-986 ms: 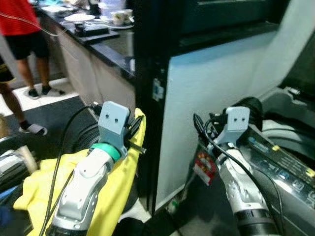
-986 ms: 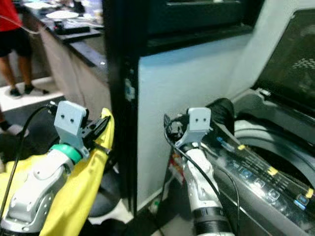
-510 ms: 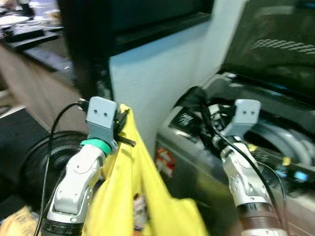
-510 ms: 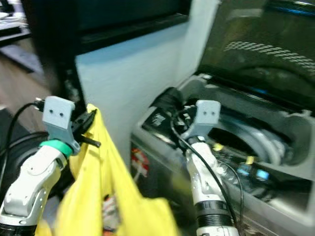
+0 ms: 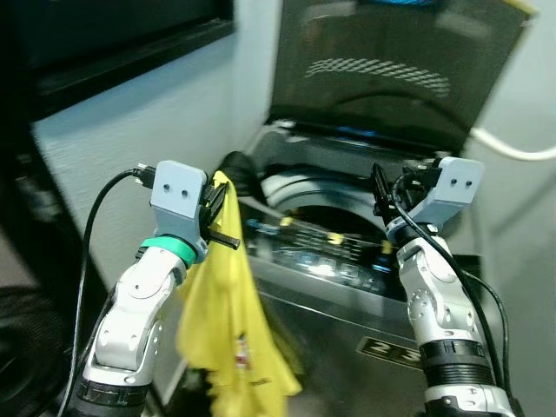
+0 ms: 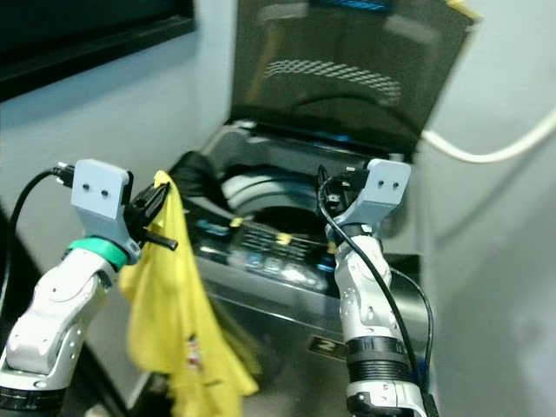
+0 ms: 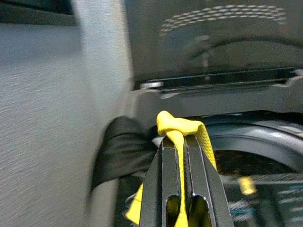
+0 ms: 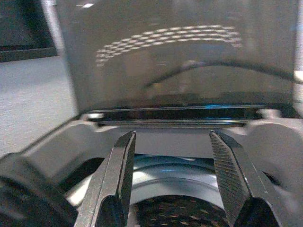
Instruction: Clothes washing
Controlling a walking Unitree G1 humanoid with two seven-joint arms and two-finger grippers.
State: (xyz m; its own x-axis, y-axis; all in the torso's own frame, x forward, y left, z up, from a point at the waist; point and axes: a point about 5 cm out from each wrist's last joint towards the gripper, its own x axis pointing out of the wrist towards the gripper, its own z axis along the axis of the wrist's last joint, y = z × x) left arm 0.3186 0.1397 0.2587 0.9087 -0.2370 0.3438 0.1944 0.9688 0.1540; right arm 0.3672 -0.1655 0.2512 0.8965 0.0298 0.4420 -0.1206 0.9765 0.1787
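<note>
While left gripper (image 7: 182,142) pinches yellow garment (image 5: 228,330), right gripper (image 8: 173,165) spread above washer drum (image 8: 175,189).

yellow garment (image 5: 228,330) with a small print, bunched at the top, hanging limp lower left, top-load washing machine (image 5: 347,261) at center, lid (image 5: 391,69) up, drum open

The washer (image 5: 347,287) stands with its lid (image 5: 391,69) raised upright at the back, so the drum mouth (image 5: 326,204) lies open from above. A black garment (image 5: 236,169) is draped over the rim's left corner, narrowing that side. The grey wall (image 5: 130,130) stands close on the left. A white hose (image 5: 512,152) crosses the wall at the right.
</note>
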